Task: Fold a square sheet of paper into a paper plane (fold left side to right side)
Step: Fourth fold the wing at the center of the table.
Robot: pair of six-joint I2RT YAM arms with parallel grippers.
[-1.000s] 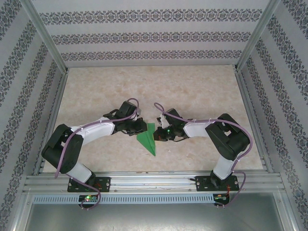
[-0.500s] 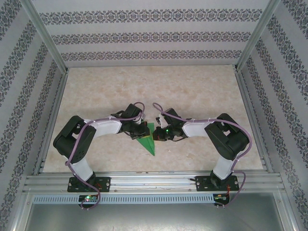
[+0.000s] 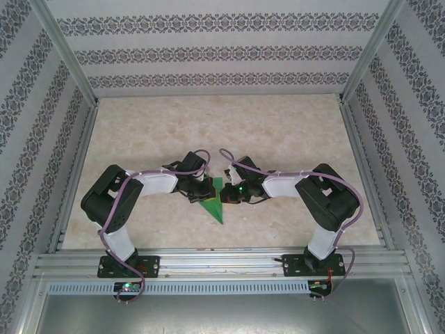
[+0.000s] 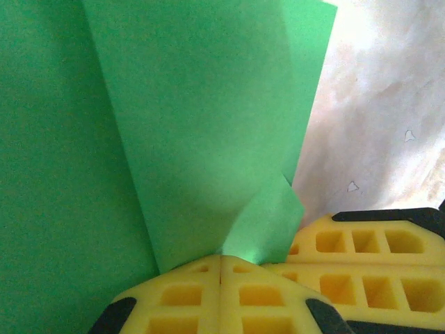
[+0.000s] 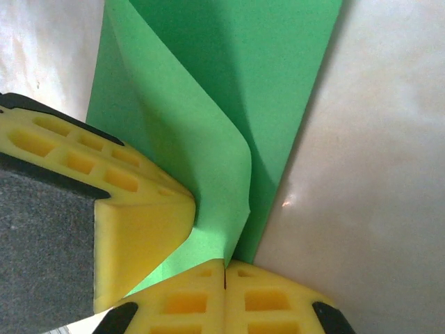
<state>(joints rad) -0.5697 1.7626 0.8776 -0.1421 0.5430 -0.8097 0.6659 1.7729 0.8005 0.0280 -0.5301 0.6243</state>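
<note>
The plane lies near-centre on the worktop, pinched by closed left end effector and right end effector

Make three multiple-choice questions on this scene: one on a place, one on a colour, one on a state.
1. Where does the folded bright green paper sheet lie?
A. between the two claws
B. far back
C. far right corner
2. What colour are the claw fingers?
A. red
B. yellow
C. blue
3. How is the left claw?
A. wide open
B. half open
C. shut on the paper

Answers:
1. A, the top view shows it between the left claw and the right claw.
2. B, both wrist views show yellow.
3. C, its fingers meet, pinching the paper.
</note>
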